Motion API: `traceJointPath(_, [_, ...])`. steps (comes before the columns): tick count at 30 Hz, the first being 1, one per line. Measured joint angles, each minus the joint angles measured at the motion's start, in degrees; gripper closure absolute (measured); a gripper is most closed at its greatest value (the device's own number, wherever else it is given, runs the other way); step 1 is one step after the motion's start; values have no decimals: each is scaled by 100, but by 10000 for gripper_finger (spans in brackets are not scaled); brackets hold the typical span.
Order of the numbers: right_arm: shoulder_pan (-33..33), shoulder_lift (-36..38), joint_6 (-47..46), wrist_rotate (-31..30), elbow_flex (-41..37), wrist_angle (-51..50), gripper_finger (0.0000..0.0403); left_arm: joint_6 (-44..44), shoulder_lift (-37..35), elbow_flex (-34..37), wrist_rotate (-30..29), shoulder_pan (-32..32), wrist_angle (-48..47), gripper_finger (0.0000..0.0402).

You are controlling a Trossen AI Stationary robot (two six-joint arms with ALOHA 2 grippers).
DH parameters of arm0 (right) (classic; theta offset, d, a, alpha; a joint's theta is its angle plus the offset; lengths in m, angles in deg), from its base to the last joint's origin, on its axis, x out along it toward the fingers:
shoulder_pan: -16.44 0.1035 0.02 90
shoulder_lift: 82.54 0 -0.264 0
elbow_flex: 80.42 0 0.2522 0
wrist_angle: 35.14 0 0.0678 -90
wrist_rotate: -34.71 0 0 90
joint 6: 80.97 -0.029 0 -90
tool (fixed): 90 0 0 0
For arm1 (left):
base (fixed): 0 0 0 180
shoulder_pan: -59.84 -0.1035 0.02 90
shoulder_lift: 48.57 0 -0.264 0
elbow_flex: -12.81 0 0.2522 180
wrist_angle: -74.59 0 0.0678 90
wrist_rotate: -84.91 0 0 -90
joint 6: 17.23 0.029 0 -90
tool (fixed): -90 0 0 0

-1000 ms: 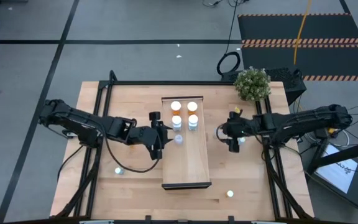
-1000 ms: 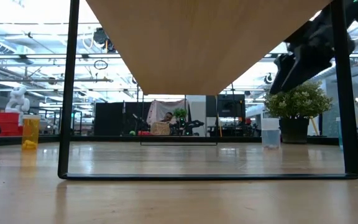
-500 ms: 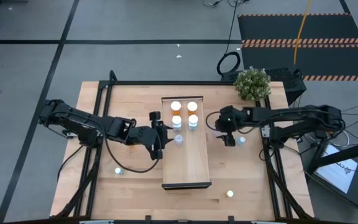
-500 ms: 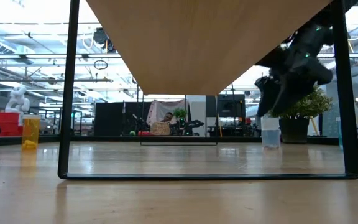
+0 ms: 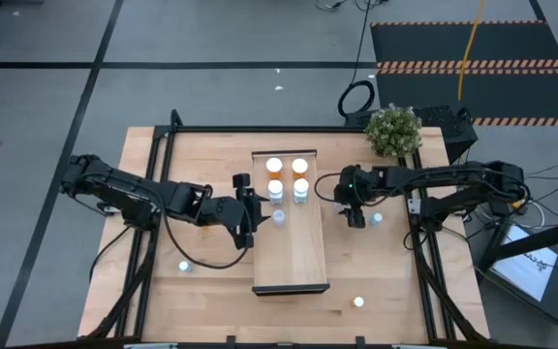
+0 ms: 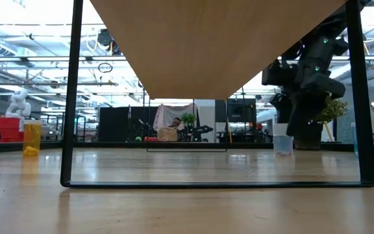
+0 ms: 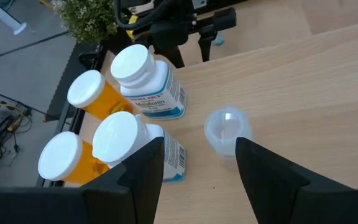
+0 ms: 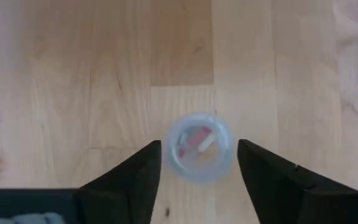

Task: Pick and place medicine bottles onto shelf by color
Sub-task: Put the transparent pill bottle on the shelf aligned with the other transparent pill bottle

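**R arm lined up on clear bottle beside shelf**

Step in hand, as judged: approach for a pick. The right gripper [image 5: 352, 202] is held above a clear-capped bottle [image 8: 199, 147] on the table [image 5: 211, 291], just right of the shelf [image 5: 292, 252]; fingers [image 8: 132, 177] are spread, nothing gripped. Descent, then closing round the cap, is called for next.

The left gripper [image 5: 257, 215] is parked at the shelf's left edge, jaws apart, empty, w/ another clear bottle [image 7: 227, 130] just ahead of it. Four bottles stand at the shelf's far end: two orange [image 7: 95, 99], two white [image 7: 149, 78]. Strays are seen nr the table's front [image 5: 358, 301]. A plant [image 5: 393, 130] sits at the far right corner. Little obstruction is seen; the shelf's side edge is close.
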Motion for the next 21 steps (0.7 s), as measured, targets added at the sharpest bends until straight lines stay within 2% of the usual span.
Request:
traceJointPath(10, [13,228,-1025,-4,2,-69,257,-54,0,-2,20,0,34,202])
traceJointPath(21, [32,265,-2427,-15,17,-447,254,-77,0,-6,29,34,64,202])
